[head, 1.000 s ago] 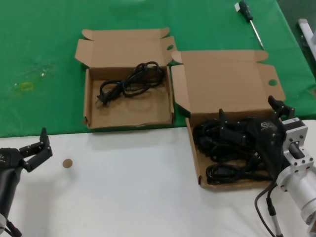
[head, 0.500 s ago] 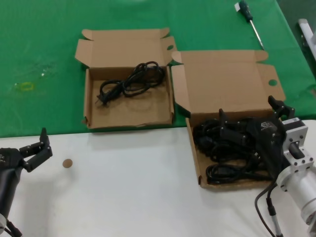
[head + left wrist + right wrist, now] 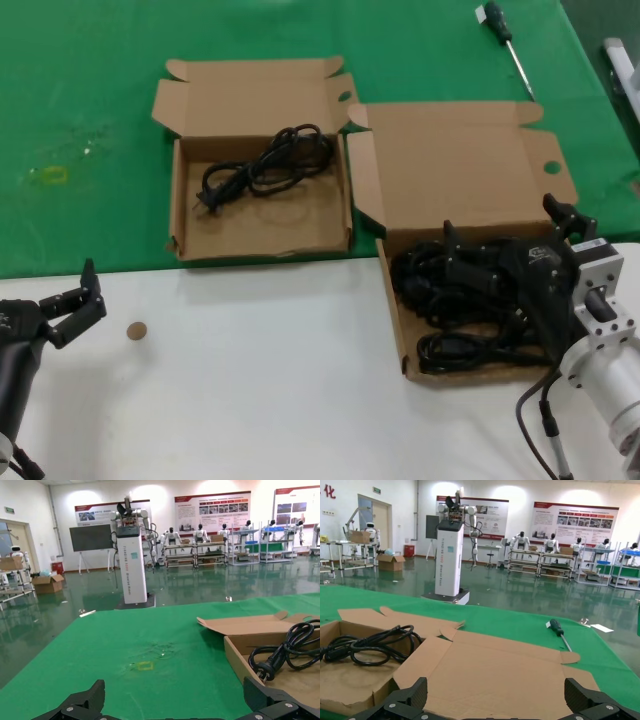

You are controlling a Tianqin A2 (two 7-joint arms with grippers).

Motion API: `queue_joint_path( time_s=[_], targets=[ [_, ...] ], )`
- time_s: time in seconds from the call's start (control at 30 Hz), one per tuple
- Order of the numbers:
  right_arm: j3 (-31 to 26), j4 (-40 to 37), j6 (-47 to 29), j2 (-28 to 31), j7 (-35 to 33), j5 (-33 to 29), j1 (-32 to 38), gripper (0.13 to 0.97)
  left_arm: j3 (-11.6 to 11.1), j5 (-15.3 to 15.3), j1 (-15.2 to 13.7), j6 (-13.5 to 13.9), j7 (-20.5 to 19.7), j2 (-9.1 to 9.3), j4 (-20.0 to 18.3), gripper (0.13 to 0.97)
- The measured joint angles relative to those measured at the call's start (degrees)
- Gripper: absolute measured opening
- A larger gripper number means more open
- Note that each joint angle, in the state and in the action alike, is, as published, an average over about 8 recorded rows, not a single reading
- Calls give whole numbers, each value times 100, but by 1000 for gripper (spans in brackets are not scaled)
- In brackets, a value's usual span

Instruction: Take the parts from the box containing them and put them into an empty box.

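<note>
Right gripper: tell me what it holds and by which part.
Nothing. The right gripper hangs over the black cables in the larger box, jaws spread wide, nothing between them. The left gripper, parked over the white table, is empty too.

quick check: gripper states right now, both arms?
Left gripper: open, holding nothing, over the white table.
Right gripper: open, above the larger box, over the cables.
</note>
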Motion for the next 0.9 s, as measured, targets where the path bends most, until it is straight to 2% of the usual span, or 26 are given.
queue_joint_path(
  time_s=[0.9],
  targets=[
    [0, 0, 0, 0, 0, 0, 0, 966, 0, 0, 0, 0, 0, 0, 0, 966]
  ],
)
